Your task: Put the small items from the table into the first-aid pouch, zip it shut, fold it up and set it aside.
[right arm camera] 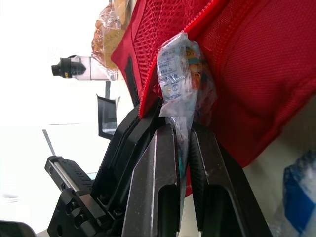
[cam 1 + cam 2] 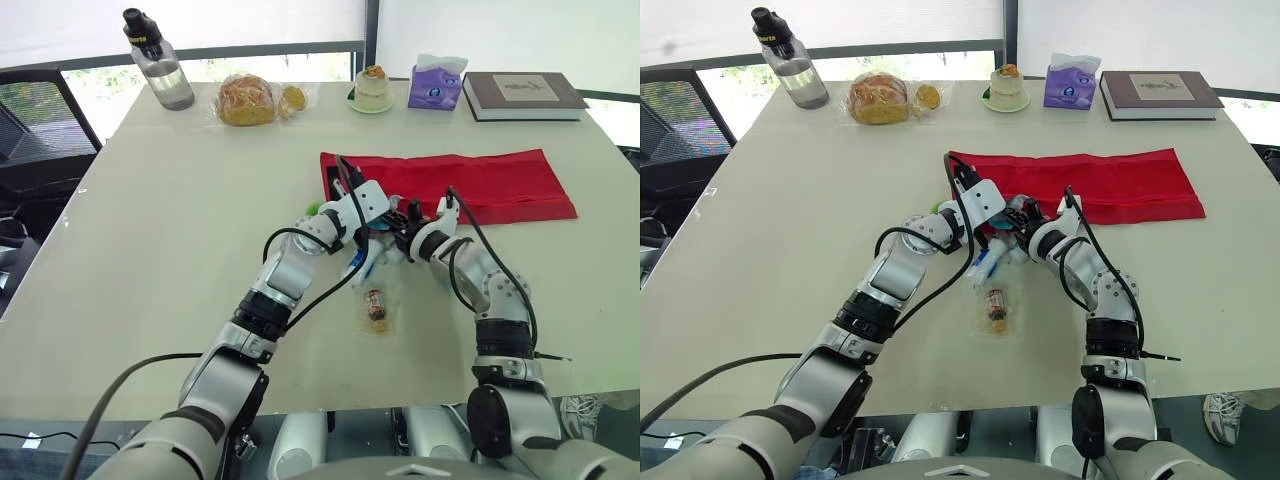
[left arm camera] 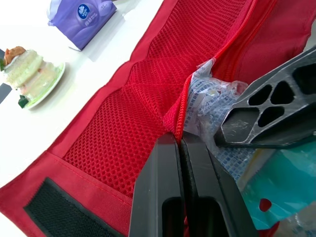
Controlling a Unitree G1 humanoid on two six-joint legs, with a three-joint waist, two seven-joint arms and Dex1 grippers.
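Filling step: left gripper [image 3: 178,140] pinched pouch [image 2: 480,185] lip at its 8 o'clock corner, right gripper [image 1: 182,131] clamped a packet [image 1: 180,64], apparently half-inside; next needed a deeper push.

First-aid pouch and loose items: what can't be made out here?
Eye views: the inside of the pouch is hidden by the left gripper and right gripper crowding its mouth.
Eye views: the loose items by the bagged vial lie partly under both wrists, so no count.
Right wrist view: the packet has print too small to read, and its lower end is hidden between the fingers.
Left wrist view: the pouch's far end is cut off by the edge.
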